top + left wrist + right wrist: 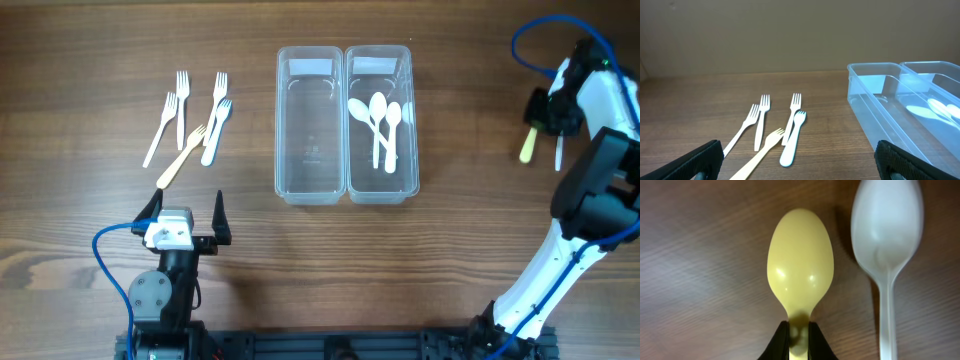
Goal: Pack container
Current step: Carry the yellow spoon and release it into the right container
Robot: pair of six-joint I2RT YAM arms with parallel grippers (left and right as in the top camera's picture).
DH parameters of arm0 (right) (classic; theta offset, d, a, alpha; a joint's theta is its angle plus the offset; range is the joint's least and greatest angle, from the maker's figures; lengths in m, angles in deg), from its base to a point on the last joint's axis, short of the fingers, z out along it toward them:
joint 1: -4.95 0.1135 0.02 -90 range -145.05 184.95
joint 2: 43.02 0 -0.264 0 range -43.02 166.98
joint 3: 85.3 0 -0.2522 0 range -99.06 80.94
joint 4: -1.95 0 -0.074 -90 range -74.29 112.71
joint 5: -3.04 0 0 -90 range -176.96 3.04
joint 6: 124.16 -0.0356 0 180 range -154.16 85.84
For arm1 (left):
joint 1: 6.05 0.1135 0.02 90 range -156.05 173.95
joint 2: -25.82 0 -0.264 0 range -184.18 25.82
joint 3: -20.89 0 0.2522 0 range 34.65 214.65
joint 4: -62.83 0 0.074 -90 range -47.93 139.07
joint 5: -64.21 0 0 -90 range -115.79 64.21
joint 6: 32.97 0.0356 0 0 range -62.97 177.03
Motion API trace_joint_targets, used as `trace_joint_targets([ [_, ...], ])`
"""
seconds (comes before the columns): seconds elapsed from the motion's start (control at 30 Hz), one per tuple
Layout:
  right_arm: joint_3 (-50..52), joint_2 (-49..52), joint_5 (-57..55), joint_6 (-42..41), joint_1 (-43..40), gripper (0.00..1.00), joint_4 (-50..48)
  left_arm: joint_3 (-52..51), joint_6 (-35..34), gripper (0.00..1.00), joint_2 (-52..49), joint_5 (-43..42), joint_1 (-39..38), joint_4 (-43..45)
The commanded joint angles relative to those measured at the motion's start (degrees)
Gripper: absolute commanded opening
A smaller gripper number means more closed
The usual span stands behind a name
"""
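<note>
Left gripper: closest to my base, on my left. Its jaws are wide apart and hold nothing.
Forks: just past that gripper, four white ones lying on the table.
Tan fork: it lies slanted among the white ones, and its handle points back at my left gripper.
Left bin: see-through, in the middle of the table, to the right of the forks.
Right bin: its side touches the left bin.
Three spoons: white, lying inside the right bin.
Right gripper: far off to my right, well apart from the bins. Its jaws are pinched tight on a handle.
Yellow spoon: my right jaws hold it by the handle, bowl facing down. I cannot tell if it is lifted.
White spoon: just beside the yellow one, not touching it.
</note>
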Motion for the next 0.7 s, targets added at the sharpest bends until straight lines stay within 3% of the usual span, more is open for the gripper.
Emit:
trace_joint_targets([
  [0.0, -8.5, -0.4, 2.0, -0.7, 1.1, 0.04, 3.0, -0.4, 1.3, 1.00, 0.4, -0.7, 0.4, 0.0],
  [0.2, -12.9, -4.0, 3.4, -2.0, 5.4, 0.04, 5.7, -0.4, 1.3, 1.00, 0.4, -0.7, 0.4, 0.0],
  [0.67, -12.9, -12.0, 2.7, -6.4, 27.6, 0.04, 11.9, -0.4, 1.3, 1.00, 0.4, -0.7, 0.4, 0.0],
])
